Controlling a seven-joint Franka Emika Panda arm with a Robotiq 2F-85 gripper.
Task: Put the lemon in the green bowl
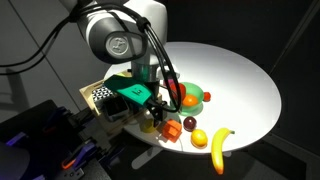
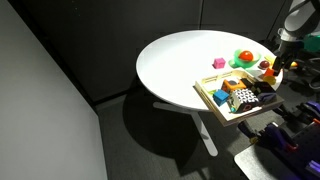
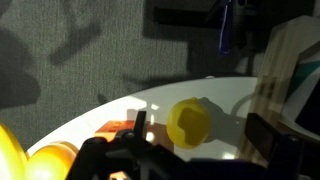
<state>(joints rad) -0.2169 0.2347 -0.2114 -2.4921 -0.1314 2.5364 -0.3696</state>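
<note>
The lemon (image 3: 188, 122) is a small pale yellow fruit lying on the white table. In the wrist view it sits between my gripper's (image 3: 203, 138) two dark fingers, nearer the left one, and neither finger touches it. The gripper is open and low over the table. In an exterior view the gripper (image 1: 155, 114) hangs beside the wooden tray, and the lemon (image 1: 149, 126) barely shows under it. The green bowl (image 1: 207, 97) lies a short way beyond, holding an orange-red fruit (image 1: 188, 99). It also shows in the other exterior view (image 2: 243, 58), near the gripper (image 2: 270, 72).
A wooden tray (image 2: 213, 92) with toys overhangs the table edge next to the gripper. An orange cube (image 1: 173, 131), a golden round fruit (image 1: 199, 138) and a banana (image 1: 220, 148) lie near the table's front edge. Orange fruit (image 3: 25, 155) shows at the wrist view's left.
</note>
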